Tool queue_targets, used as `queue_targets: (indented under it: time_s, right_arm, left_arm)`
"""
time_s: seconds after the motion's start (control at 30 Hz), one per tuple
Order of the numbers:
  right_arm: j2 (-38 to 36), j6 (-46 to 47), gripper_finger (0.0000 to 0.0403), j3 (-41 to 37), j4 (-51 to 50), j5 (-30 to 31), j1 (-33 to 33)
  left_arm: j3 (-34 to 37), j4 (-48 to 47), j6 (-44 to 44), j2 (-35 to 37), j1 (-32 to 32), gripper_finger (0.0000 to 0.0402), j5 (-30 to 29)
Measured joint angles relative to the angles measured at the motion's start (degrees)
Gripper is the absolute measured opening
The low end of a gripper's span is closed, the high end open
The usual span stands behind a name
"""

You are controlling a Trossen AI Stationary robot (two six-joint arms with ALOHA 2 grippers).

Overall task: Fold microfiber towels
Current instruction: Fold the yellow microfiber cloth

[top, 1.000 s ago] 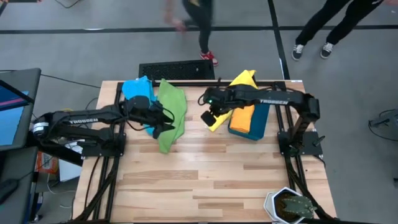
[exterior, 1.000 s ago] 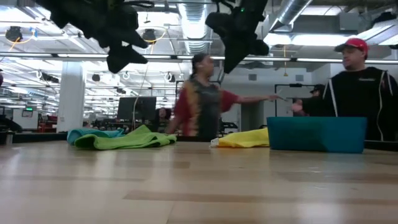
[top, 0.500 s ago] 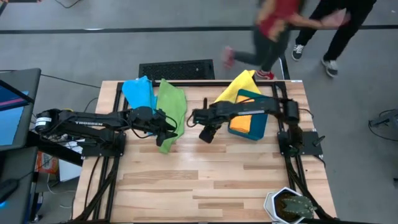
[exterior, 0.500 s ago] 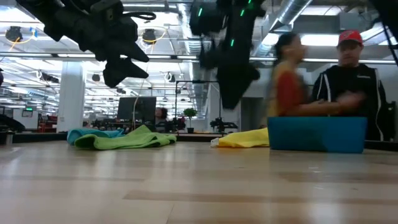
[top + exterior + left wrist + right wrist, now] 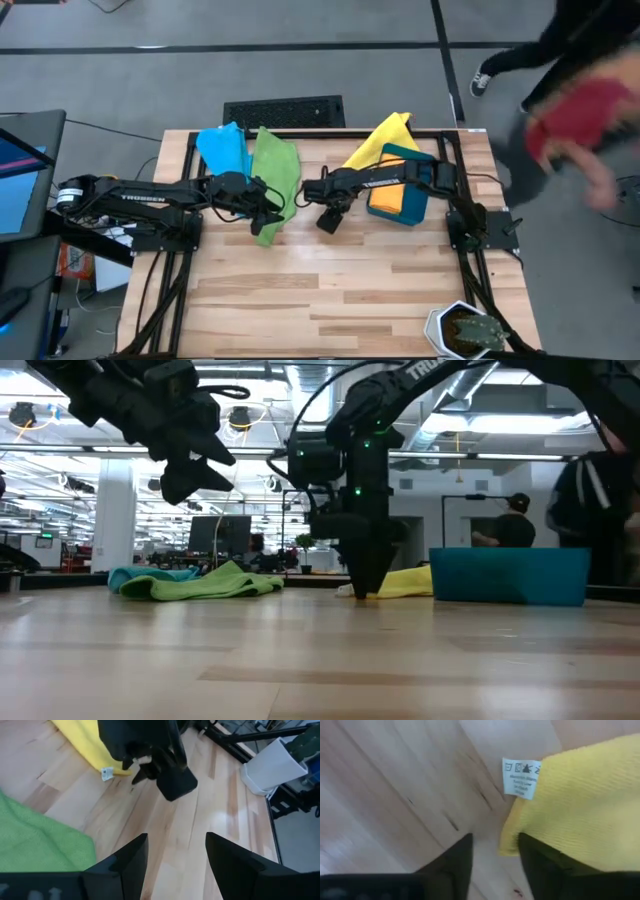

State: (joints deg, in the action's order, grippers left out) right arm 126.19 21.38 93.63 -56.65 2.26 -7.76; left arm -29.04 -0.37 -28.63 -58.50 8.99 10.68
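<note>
While the left fingers hang spread above the green towel, the right fingers straddle the yellow towel's corner.

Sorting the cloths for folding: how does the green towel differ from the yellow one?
The green towel lies bunched beside the blue towel; the yellow towel lies flatter, partly under the teal bin. A white care tag shows on the yellow, none on the green. Both rest on the table, unheld.

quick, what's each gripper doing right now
Left gripper: open, empty, above the green towel.
Right gripper: open, empty, at the yellow towel corner.
</note>
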Motion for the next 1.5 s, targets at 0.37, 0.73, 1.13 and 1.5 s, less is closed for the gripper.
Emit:
queue_targets:
  time_s: [0.37, 0.73, 1.13, 1.5]
  right_arm:
    - [-1.3, -1.8, 0.0011, -0.3, -1.8, -1.5, -1.6]
    - [-16.2, 3.3, 0.0003, -0.2, -1.3, -2.8, 0.1]
    - [-22.7, 11.4, 0.0003, -0.2, 1.6, -3.2, -0.6]
    - [-23.2, 15.9, 0.0001, -0.2, 9.1, -2.9, -0.6]
  left_arm:
    - [0.0, -0.3, -0.7, 0.0, 0.0, 0.0192, -0.7]
    - [-0.1, 5.3, 0.8, -2.7, -2.5, 0.0192, -6.9]
    - [-0.3, 27.8, -2.9, -18.1, -8.0, 0.0192, -23.7]
    - [-5.0, 35.7, -5.4, -32.1, -8.4, 0.0192, -26.4]
